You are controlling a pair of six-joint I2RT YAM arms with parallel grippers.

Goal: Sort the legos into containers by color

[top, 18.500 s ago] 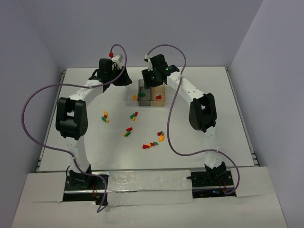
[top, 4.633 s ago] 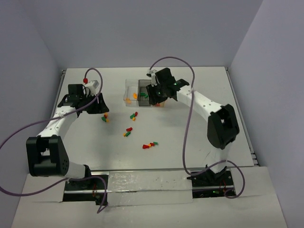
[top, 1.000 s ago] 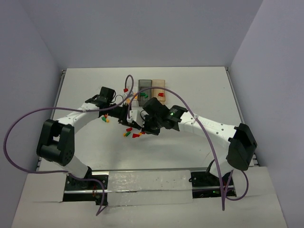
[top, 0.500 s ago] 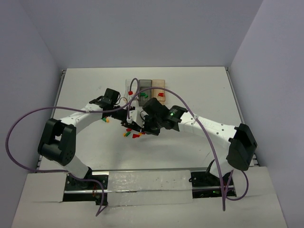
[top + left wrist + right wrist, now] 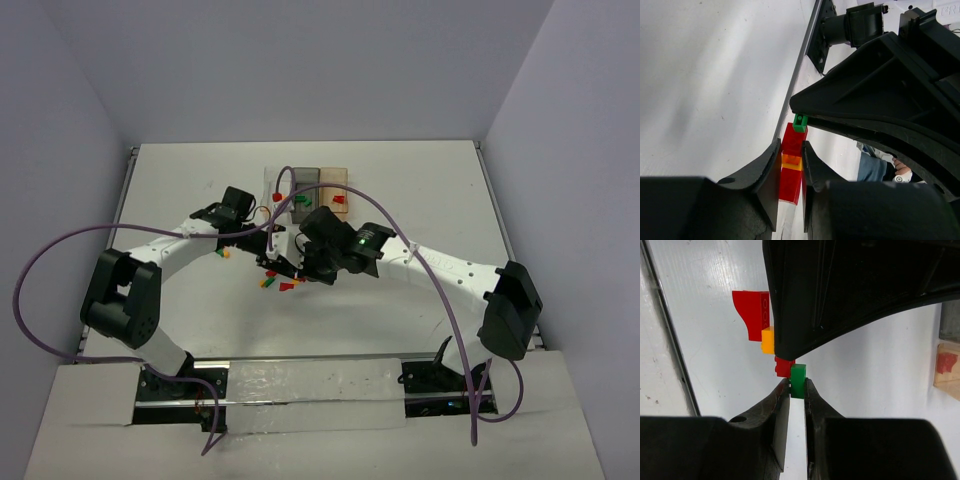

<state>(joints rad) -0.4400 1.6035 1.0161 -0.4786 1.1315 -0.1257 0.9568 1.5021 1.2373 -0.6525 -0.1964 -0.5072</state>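
A joined cluster of legos is held between both grippers, well above the table. In the left wrist view my left gripper (image 5: 791, 145) is shut on its red and orange part (image 5: 791, 161), and a green lego (image 5: 800, 122) sticks out at the far end. In the right wrist view my right gripper (image 5: 797, 382) is shut on that green lego (image 5: 797, 378), which is joined to a small red brick (image 5: 783, 366), an orange one (image 5: 768, 340) and a curved red piece (image 5: 752, 314). From above, the left gripper (image 5: 272, 262) and right gripper (image 5: 297, 268) meet tip to tip in front of the containers (image 5: 322, 176).
Loose legos lie below the grippers: an orange-green pair (image 5: 265, 283) and a red one (image 5: 287, 287). Another small group (image 5: 222, 252) lies to the left. The amber bin (image 5: 949, 376) holds a red brick (image 5: 946, 361); the dark bin holds a green lego (image 5: 300, 200).
My left gripper's jaws have closed onto the red and orange part of the cluster. Both arms have moved back from the containers, and the right gripper has shut on the green lego.
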